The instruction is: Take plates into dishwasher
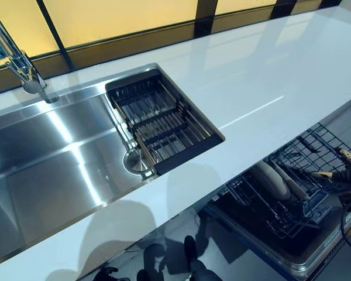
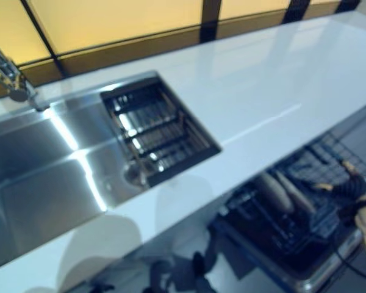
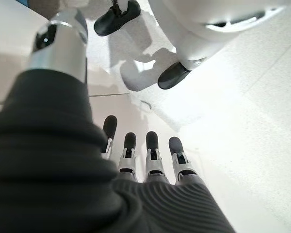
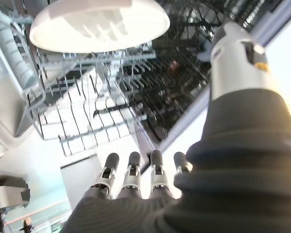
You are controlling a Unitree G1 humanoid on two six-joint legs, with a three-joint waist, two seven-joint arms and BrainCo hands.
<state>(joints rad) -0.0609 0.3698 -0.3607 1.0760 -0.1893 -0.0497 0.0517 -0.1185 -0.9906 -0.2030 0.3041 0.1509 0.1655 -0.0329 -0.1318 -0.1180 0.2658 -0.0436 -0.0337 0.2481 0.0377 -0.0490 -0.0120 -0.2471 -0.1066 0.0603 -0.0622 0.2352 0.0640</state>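
Two white plates (image 1: 273, 179) stand on edge in the pulled-out dishwasher rack (image 1: 292, 193) below the counter's front edge. My right hand (image 1: 346, 173) hovers over the rack's right side, a little apart from the plates. In the right wrist view its fingers (image 4: 132, 171) are straight and hold nothing, with a white plate (image 4: 99, 23) and the wire rack (image 4: 102, 107) past them. My left hand (image 3: 153, 145) hangs by the floor, its fingers straight and empty.
A white countertop (image 1: 251, 76) runs across the view. The steel sink (image 1: 52, 158) on the left holds a black dish rack (image 1: 161, 120) with nothing in it. A tap (image 1: 20, 64) stands at the far left, with windows behind the counter.
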